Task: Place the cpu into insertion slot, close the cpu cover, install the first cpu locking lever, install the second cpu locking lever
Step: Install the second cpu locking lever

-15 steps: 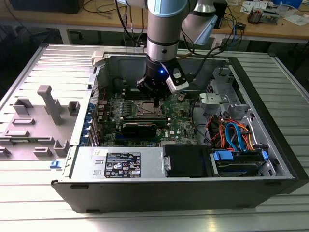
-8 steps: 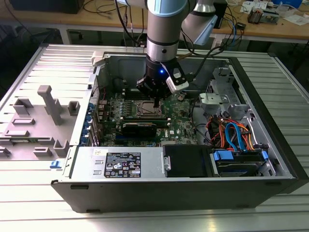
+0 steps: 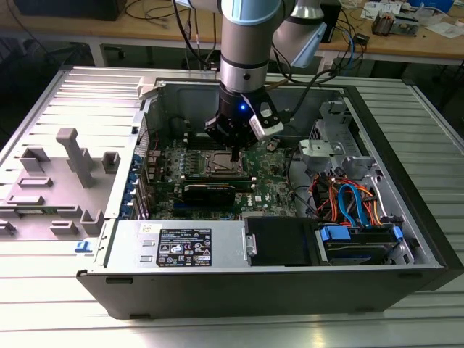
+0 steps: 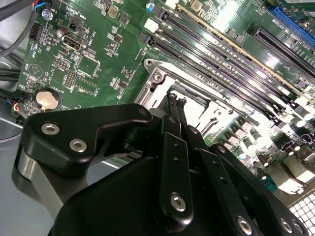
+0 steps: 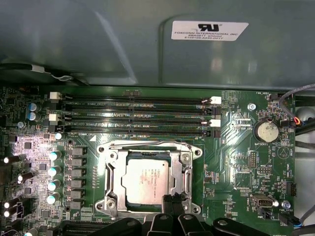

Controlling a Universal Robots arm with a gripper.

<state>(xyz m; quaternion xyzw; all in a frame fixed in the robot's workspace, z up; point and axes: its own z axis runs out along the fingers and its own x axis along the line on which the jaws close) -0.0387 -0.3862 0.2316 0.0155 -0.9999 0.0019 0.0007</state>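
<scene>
Silver cpu (image 5: 146, 181) already sits in the slot (image 5: 111, 176) with the cover (image 5: 183, 156) down over it, levers apparently left, and the gripper (image 5: 172, 199), fingers pinched together, pokes the cover's near edge.

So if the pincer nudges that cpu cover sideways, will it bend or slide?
Probably neither much. The cpu cover looks like a thin metal frame lying flat around the cpu, so it likely stays put rather than sliding. Its narrow rails may flex slightly under a hard push. The pincer sits at its edge, and the shiny metal could be slippery.
</scene>
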